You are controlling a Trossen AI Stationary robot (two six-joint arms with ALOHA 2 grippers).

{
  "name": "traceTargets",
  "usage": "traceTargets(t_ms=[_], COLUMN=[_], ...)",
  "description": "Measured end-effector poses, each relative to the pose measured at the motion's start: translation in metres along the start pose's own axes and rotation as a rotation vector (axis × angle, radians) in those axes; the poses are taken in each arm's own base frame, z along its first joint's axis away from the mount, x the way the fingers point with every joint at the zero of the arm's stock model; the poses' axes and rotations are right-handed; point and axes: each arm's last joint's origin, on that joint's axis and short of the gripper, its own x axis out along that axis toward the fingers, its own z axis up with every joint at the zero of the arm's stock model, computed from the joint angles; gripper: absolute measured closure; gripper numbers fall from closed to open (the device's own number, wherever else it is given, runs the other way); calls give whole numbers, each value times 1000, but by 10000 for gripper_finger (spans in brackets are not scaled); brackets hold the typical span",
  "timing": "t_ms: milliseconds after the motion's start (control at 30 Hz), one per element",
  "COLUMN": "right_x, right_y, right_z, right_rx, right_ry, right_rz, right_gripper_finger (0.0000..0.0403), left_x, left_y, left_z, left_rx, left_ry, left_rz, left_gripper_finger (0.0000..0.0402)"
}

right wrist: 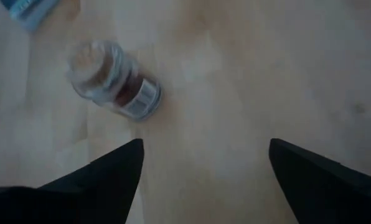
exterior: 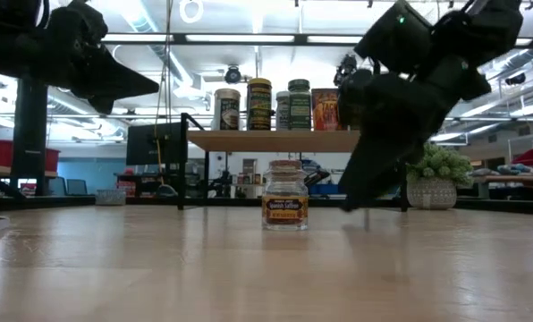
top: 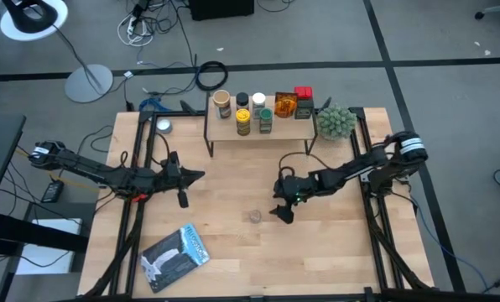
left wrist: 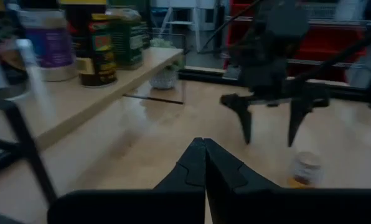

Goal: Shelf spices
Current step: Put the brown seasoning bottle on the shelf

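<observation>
Small clear glass spice jar with tan lid (top: 255,216) is standing upright on the light wood tabletop (top: 233,252), alone, well short of the shelf. Right gripper (top: 285,211) is hovering just beside it, fingers spread wide. Advice: centre both fingers around the jar body before closing, keeping it upright. Left gripper (top: 185,176) is waiting, fingers together. Beyond, the wooden black-legged shelf (top: 283,127) is carrying the other jars.

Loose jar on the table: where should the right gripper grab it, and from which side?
The jar stands upright, alone on the table. Probably best to grip across its glass body below the lid, coming from above. The right gripper is open beside it.
</observation>
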Motion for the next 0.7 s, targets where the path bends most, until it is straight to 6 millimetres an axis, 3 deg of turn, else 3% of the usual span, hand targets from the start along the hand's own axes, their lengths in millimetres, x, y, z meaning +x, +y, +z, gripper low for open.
traceTargets(t_ms=[200, 700], right_x=[22, 21], right_y=[10, 29], right_z=[-14, -22], right_rx=[-37, 32], right_ry=[4, -74], right_rz=[15, -7], right_gripper_finger=[54, 57], left_x=[0, 0], left_y=[-1, -2], left_z=[-1, -2], left_rx=[-27, -103], left_ry=[14, 36], left_rz=[-52, -89], left_gripper_finger=[400, 400])
